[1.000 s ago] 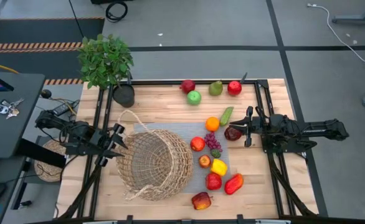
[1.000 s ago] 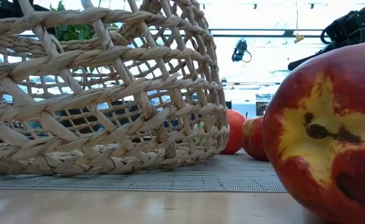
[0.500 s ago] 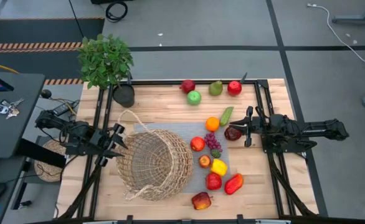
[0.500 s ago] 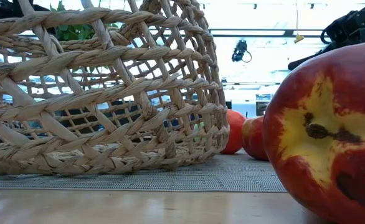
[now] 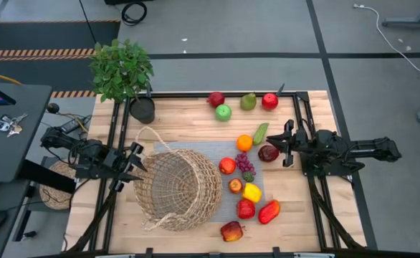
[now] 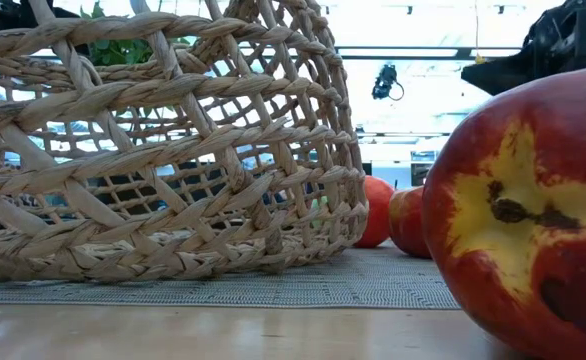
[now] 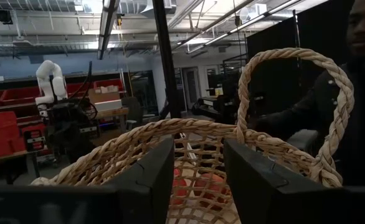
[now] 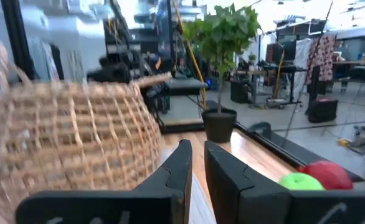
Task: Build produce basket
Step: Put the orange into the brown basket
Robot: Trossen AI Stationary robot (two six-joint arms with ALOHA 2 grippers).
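Note:
The tan wicker basket (image 5: 178, 188) stands upright on a grey mat (image 5: 217, 147), with its mouth up. It fills the left and middle of the low view (image 6: 163, 150). My left gripper (image 5: 135, 163) is open at the basket's left rim, with the rim (image 7: 195, 127) and a looped handle (image 7: 332, 99) just ahead of its fingers. Whether it touches the basket I cannot tell. Produce lies right of the basket. My right gripper (image 5: 286, 145) is shut and empty, just right of a dark red apple (image 5: 269, 153).
An orange (image 5: 244, 142), grapes (image 5: 246, 165), a yellow pepper (image 5: 251, 192) and a red pepper (image 5: 269, 211) lie on the mat. A red-yellow apple (image 5: 231, 231) lies near the front edge (image 6: 523, 220). Several fruits (image 5: 223, 112) and a potted plant (image 5: 122, 72) stand at the far side.
My right gripper has drawn back a little toward the table's right edge, away from the dark red apple, which stays on the bare wood just right of the mat. The basket and my left gripper have kept still.

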